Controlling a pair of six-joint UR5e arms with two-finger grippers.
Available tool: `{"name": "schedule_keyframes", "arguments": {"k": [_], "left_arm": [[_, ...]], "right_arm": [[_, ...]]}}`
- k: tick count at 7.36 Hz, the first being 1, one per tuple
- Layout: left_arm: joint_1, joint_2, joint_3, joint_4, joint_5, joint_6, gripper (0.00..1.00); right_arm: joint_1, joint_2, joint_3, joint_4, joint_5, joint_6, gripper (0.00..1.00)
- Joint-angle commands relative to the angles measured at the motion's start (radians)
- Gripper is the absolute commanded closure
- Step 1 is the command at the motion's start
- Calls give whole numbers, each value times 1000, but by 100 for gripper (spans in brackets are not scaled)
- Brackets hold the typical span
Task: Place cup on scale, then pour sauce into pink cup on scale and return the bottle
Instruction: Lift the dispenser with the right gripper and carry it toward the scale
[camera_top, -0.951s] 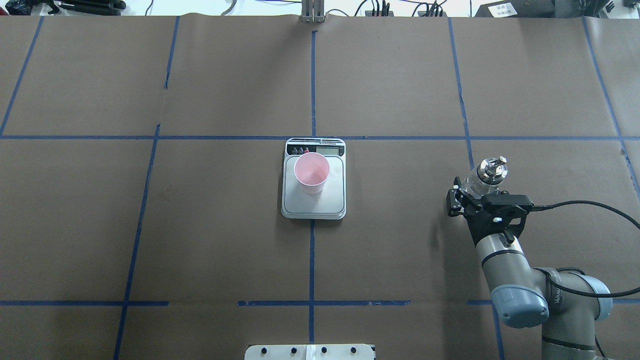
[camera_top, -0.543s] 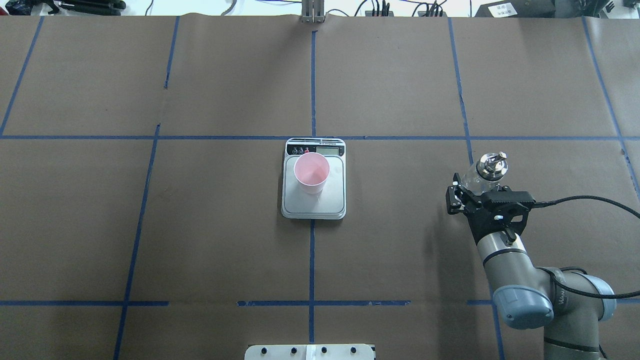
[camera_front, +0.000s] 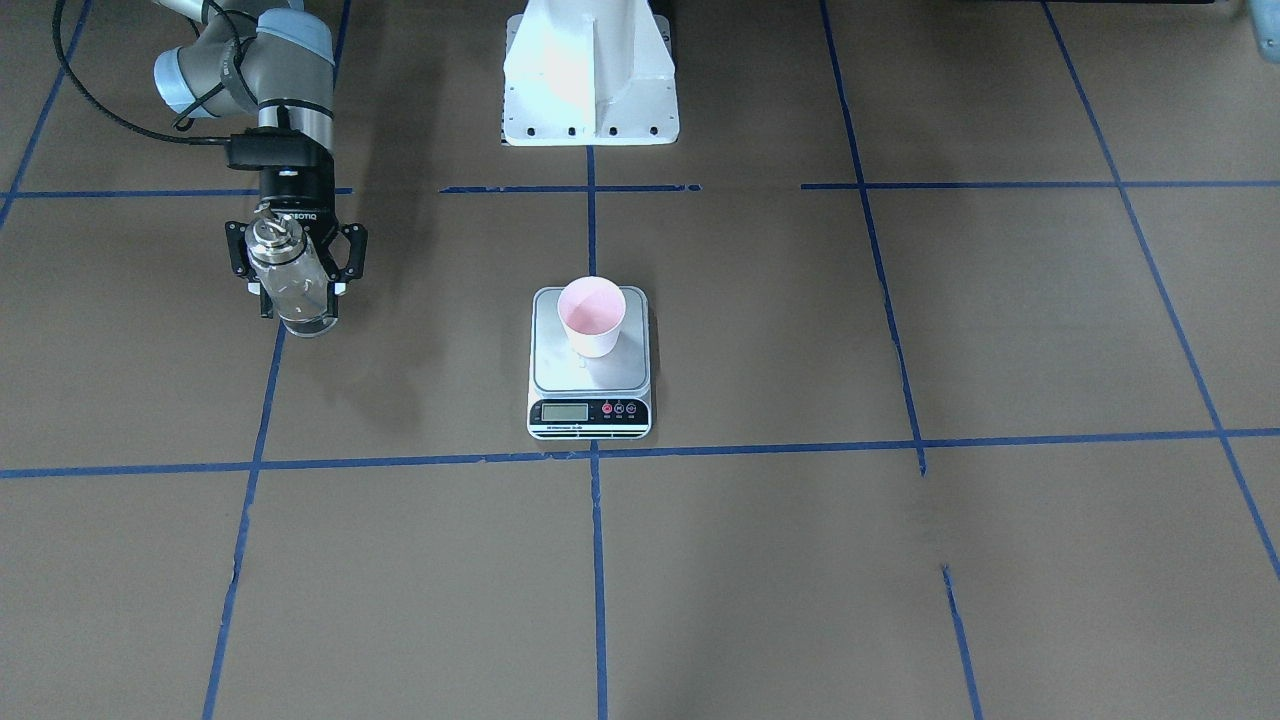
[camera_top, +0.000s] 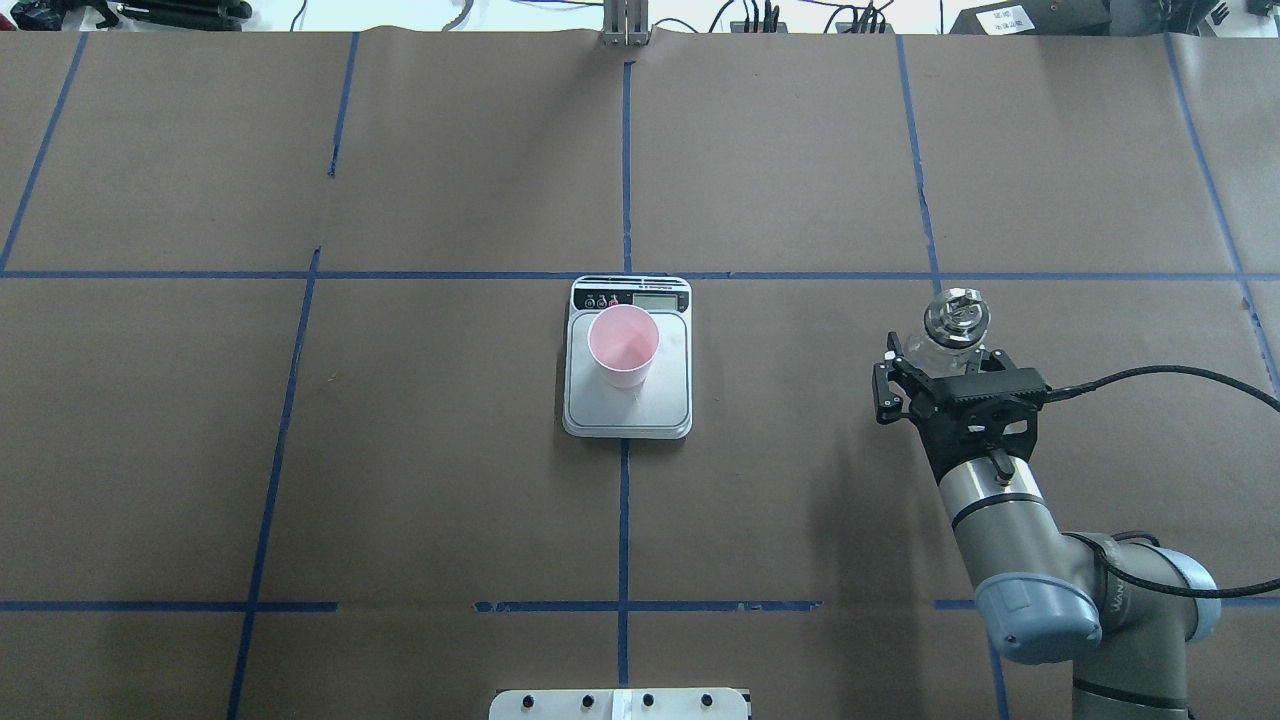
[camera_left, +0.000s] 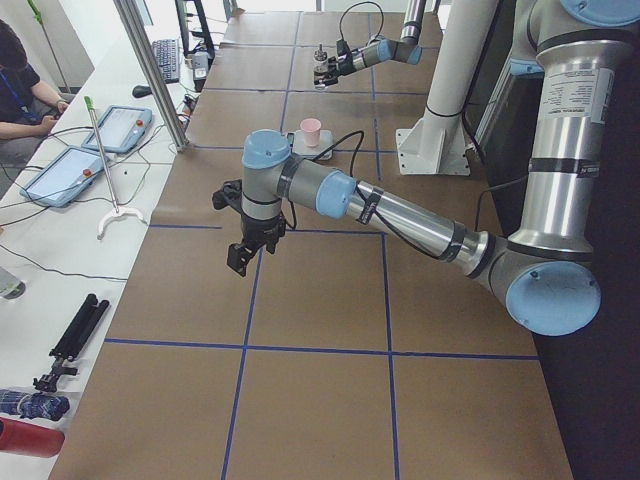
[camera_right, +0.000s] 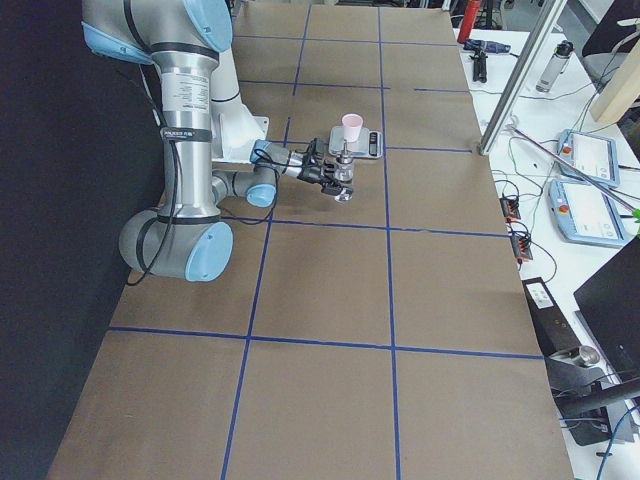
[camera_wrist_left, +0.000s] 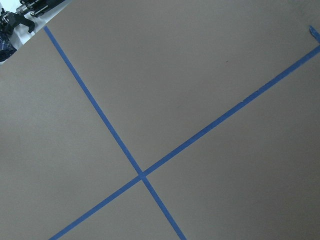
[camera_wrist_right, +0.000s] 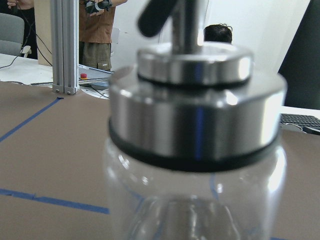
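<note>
**Bottle in grip, cup seated on scale**

Item 1. We log a small clear glass cylindrical bottle (camera_top: 952, 330) with a shiny silver collar and a thin metal spout. Its collar is uppermost. The right gripper (camera_top: 940, 372) holds it about the body, black jaws clenched on the glass. It stands well apart from the scale, on the robot's right. We cannot tell whether its base touches the brown paper-covered table (camera_top: 400, 450).

Item 2. We log a flat rectangular scale (camera_top: 662, 405) with a silver-grey plate and a black display strip. It lies mid-table across a blue tape line (camera_top: 623, 520).

Item 3. We log a small tapered pale pink paper cup (camera_top: 623, 345). It stands upright on the plate, toward the display end and inside the plate's edges.

Item 4. Sauce: colourless. We cannot read its level in either the bottle or the cup, so we cannot say whether the pour is done.

Item 5. Left gripper (camera_left: 243, 250): it hangs over bare paper, far from the scale. It shows only in the side view, so we cannot tell whether its jaws are open or closed.

Hazards, in our judgement:
- Smooth glass may slide or rotate in the grip when tilted, which would swing the spout off the cup's mouth.
- The light cup may tip or skid off the plate if the spout or a finger nudges its rim.
- A fast tilt may overshoot and wet the scale's display strip.
- Setting the bottle down off-level may topple it on release.
</note>
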Motion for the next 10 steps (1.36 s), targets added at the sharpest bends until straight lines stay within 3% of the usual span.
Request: {"name": "schedule_keyframes", "arguments": {"k": [1, 8, 10], "left_arm": [[-1, 0, 2, 0, 0, -1, 0], [-15, 17, 2, 0, -20, -1, 0], [-13, 33, 2, 0, -43, -1, 0]], "right_arm": [[-3, 76, -5, -45, -14, -115, 100], [-48, 170, -15, -152, -141, -201, 100], [-31, 205, -13, -312, -139, -203, 100]]}}
